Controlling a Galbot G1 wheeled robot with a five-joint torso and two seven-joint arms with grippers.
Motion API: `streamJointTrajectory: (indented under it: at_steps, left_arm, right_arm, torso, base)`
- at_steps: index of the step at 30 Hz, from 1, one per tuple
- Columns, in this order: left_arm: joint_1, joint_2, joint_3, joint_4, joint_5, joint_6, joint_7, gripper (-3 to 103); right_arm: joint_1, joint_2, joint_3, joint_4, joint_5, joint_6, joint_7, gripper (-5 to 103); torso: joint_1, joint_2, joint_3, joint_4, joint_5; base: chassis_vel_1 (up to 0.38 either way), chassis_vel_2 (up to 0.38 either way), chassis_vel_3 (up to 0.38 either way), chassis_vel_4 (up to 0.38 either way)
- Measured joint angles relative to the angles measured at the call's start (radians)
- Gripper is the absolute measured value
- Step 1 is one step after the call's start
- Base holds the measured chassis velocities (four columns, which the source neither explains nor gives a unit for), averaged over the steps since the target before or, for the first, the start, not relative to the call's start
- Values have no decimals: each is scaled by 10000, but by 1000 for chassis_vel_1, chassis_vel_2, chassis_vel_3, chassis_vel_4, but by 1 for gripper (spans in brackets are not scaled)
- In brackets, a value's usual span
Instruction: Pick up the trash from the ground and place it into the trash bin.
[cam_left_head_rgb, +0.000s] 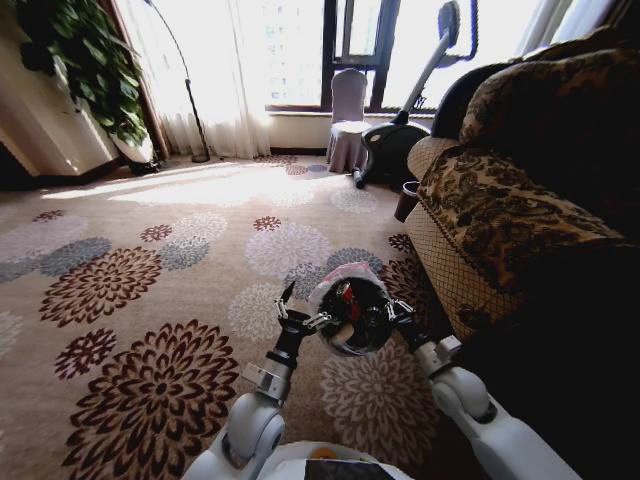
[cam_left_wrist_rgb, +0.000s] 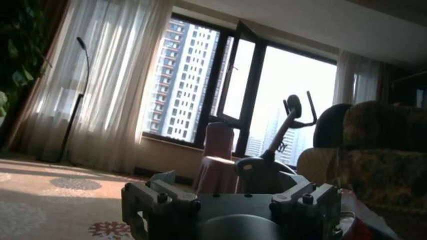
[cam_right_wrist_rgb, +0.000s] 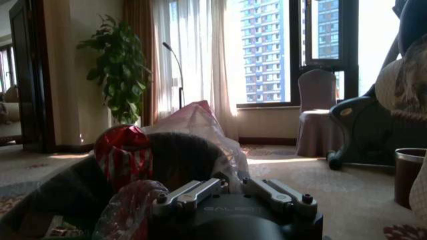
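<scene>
1. The trash bin (cam_left_head_rgb: 350, 312), lined with a pinkish bag (cam_right_wrist_rgb: 193, 120), sits on the carpet (cam_left_head_rgb: 150, 300) between both grippers, red trash (cam_right_wrist_rgb: 123, 150) already inside.
2. The right gripper (cam_left_head_rgb: 398, 310) touches the bin's rim; whether it grips it or holds anything, I cannot tell.
3. The left gripper (cam_left_head_rgb: 285, 300), just beside the bin, looks spread and empty.
4. Judged step: depositing. Next calls for finding remaining litter.
</scene>
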Motion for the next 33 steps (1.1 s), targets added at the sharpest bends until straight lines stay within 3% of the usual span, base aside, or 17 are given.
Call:
streamJointTrajectory:
  at_steps: [2, 10, 12, 20, 33]
  left_arm:
    - [392, -185, -494, -130, -82, 58, -389, 100]
    - [1003, -654, -1679, -183, -477, 224, -793, 100]
    - [1021, -783, -1639, 29, -479, 370, -1046, 100]
    - [955, -1198, -1464, 266, -440, 412, -1132, 100]
    - [972, -1082, -1419, 283, -445, 112, -1060, 100]
  right_arm:
    - [-144, 223, 260, 204, -117, -35, -1, 0]
    - [-1197, 717, 1136, 749, -639, 235, -1, 0]
    - [-1520, 796, 1449, 841, -719, 409, -3, 0]
    - [-2109, 738, 2097, 1103, -678, 513, 2, 0]
    - [-2556, 864, 2185, 1365, -766, 561, -5, 0]
  torso:
    - [0, 0, -1, 1, 5]
    - [0, 0, -1, -3, 6]
    - [0, 0, -1, -2, 0]
    - [2, 0, 0, -2, 2]
    - [0, -1, -1, -1, 3]
  base:
    - [0, 0, 0, 0]
    - [0, 0, 0, 0]
    - [19, -18, -20, 26]
    - [107, -105, -104, 115]
    - [261, -264, -267, 269]
